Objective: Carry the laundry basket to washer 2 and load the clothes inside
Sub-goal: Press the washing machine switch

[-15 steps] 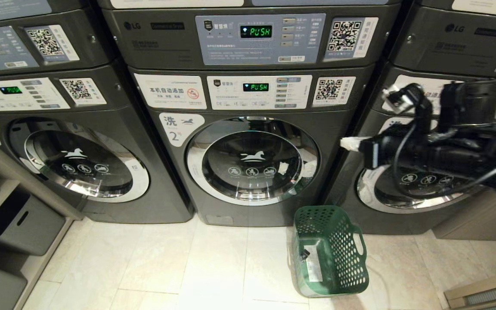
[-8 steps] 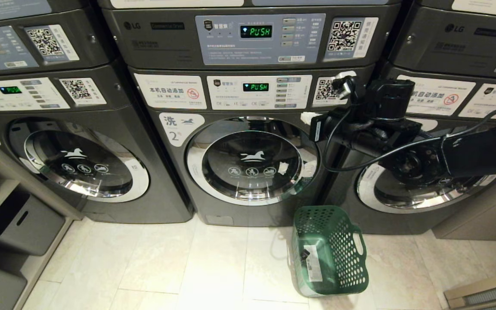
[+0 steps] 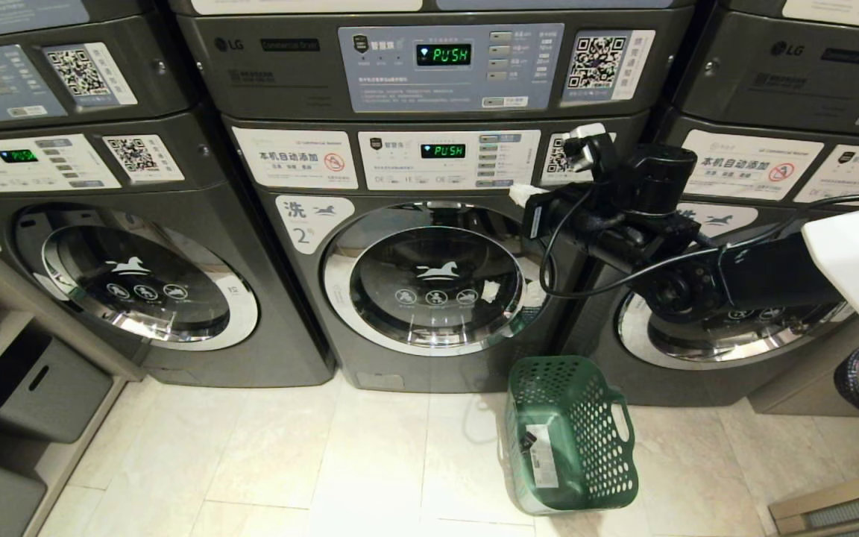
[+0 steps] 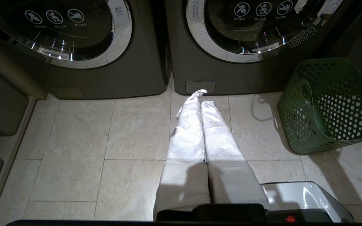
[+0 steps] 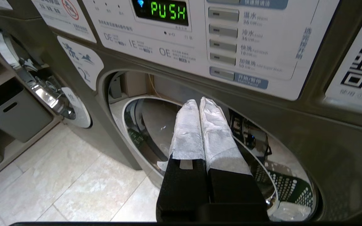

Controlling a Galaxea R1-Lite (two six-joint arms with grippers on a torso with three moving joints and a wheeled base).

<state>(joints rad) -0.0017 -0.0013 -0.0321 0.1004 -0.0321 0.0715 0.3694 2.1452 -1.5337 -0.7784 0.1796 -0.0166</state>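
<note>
My right claw at washer 2's closed door

My right claw point(image 3: 520, 195), fingers pressed together and holding nothing, hangs at the upper right rim of washer 2 point(image 3: 437, 277); my left claw point(image 4: 200, 100), also together and empty, points at the floor below that washer. The laundry basket point(image 3: 575, 436) stands upright on the floor at washer 2's lower right corner, only a small dark item visible inside. Risk: closed fingers could slip off the chrome rim, leaving the door shut.
</note>
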